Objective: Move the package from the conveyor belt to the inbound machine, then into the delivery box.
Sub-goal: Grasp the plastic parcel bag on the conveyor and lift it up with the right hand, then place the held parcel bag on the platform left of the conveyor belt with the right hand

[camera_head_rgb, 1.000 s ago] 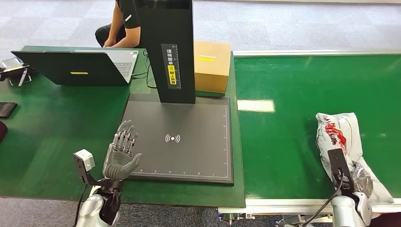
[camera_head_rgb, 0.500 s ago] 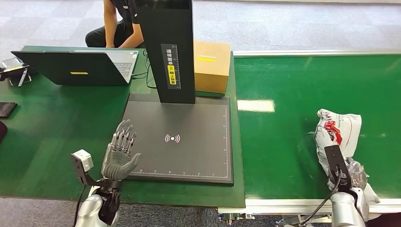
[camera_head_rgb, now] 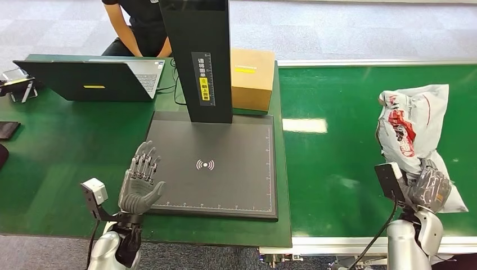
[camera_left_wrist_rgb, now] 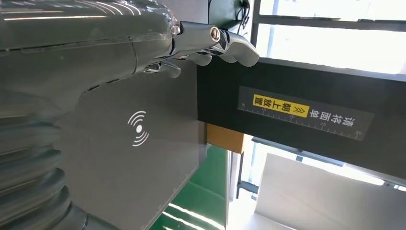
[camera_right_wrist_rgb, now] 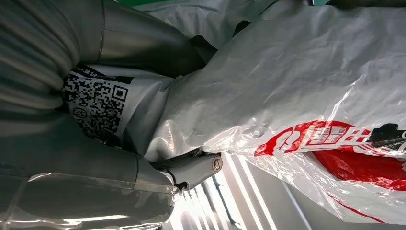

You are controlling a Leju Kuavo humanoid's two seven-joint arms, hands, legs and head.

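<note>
The package [camera_head_rgb: 413, 124] is a white plastic bag with red print, raised above the green conveyor belt [camera_head_rgb: 337, 152] at the right. My right hand [camera_head_rgb: 430, 188] grips its lower end. The right wrist view shows the bag [camera_right_wrist_rgb: 306, 91] with a QR label against my fingers [camera_right_wrist_rgb: 191, 170]. The inbound machine is a dark flat pad [camera_head_rgb: 225, 185] with a black column [camera_head_rgb: 197, 56]. My left hand [camera_head_rgb: 140, 183] hovers open at the pad's near left corner, fingers spread. The left wrist view shows that hand [camera_left_wrist_rgb: 72, 52] above the pad [camera_left_wrist_rgb: 119, 167].
A cardboard box [camera_head_rgb: 252, 77] stands behind the column. A laptop [camera_head_rgb: 90, 79] sits at the back left of the green table [camera_head_rgb: 56, 152]. A person [camera_head_rgb: 138, 25] sits beyond the laptop. Small dark devices [camera_head_rgb: 14, 84] lie at the left edge.
My right hand has lifted the package off the belt, and the bag now hangs higher and further back. The left hand has barely moved. The person behind the laptop has shifted.
</note>
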